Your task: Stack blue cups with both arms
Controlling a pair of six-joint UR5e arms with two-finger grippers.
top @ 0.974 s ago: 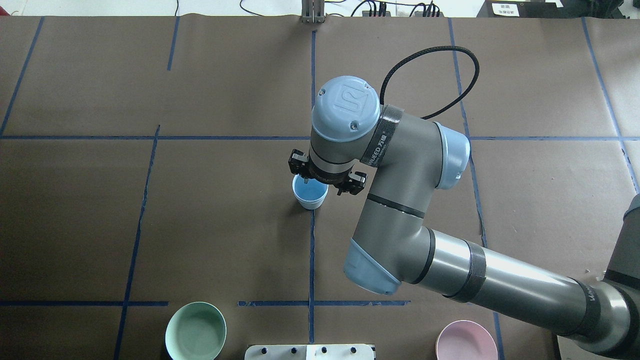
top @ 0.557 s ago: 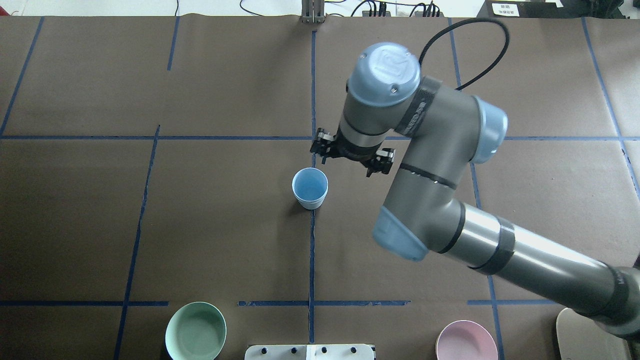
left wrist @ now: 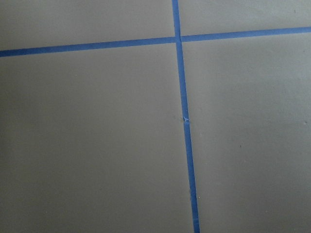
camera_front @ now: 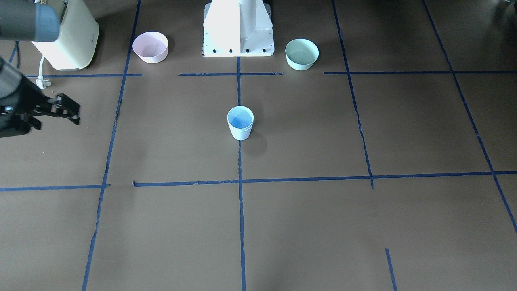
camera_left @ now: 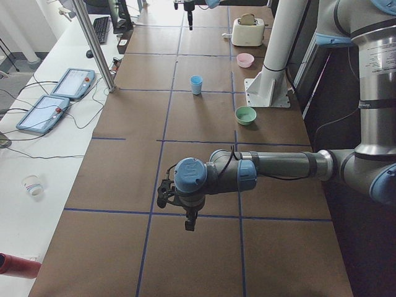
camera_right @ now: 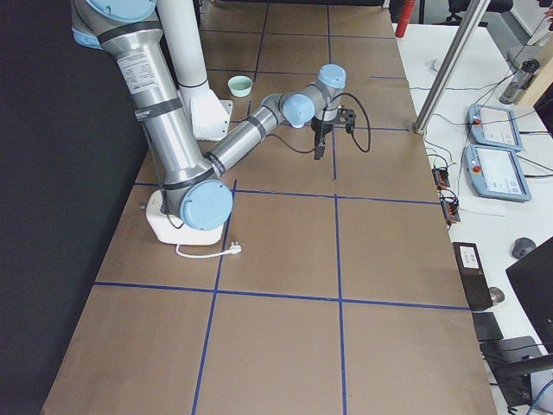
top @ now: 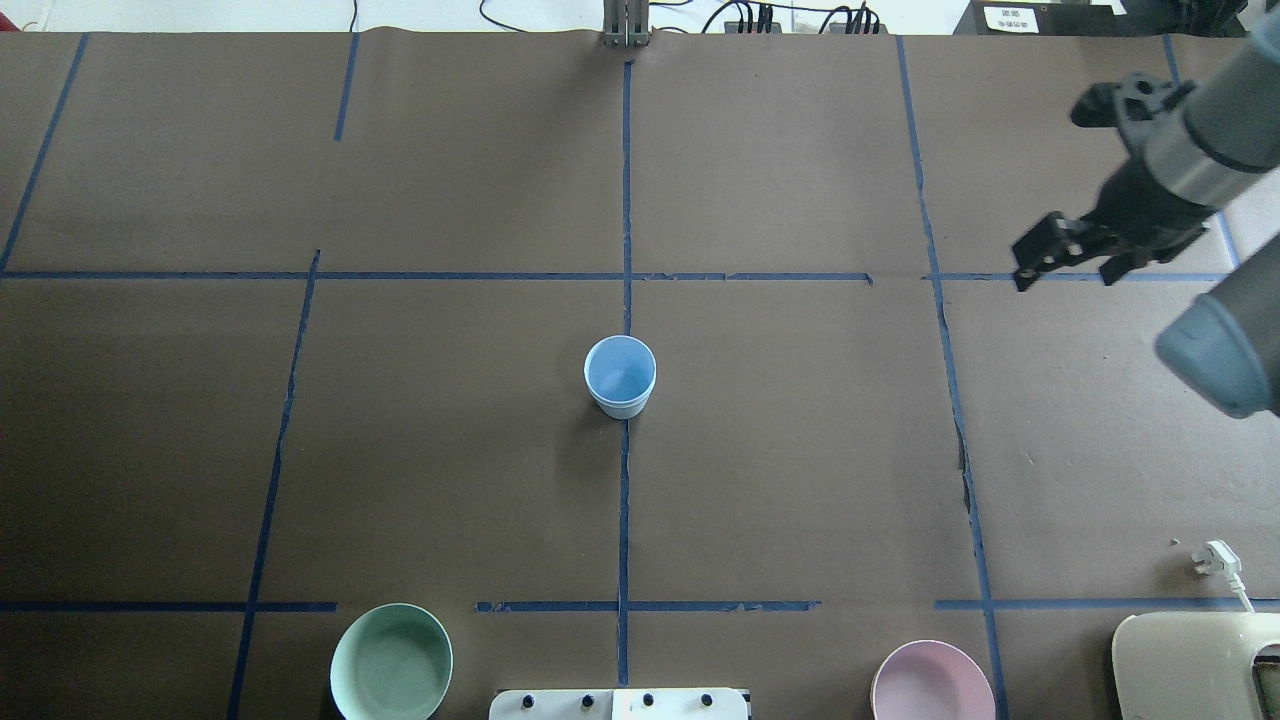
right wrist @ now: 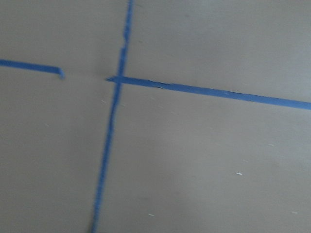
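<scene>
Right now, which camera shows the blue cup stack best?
Overhead exterior: the blue cup stack stands centred, its inside visible. Front-facing shows it nearly as well; exterior left shows it small; exterior right and both wrist views don't show it.

Two stacked blue cups (top: 620,375), one pink bowl (top: 932,682), one mint-green bowl (top: 391,662), one toaster (top: 1190,665), two arms (top: 1205,155).

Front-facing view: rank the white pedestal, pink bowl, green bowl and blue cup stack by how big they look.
1. White pedestal: largest, though cut off at the top edge.
2. Pink bowl and green bowl: about alike, so I won't rank them.
3. Blue cup stack: smallest across, though nearer the camera.
</scene>
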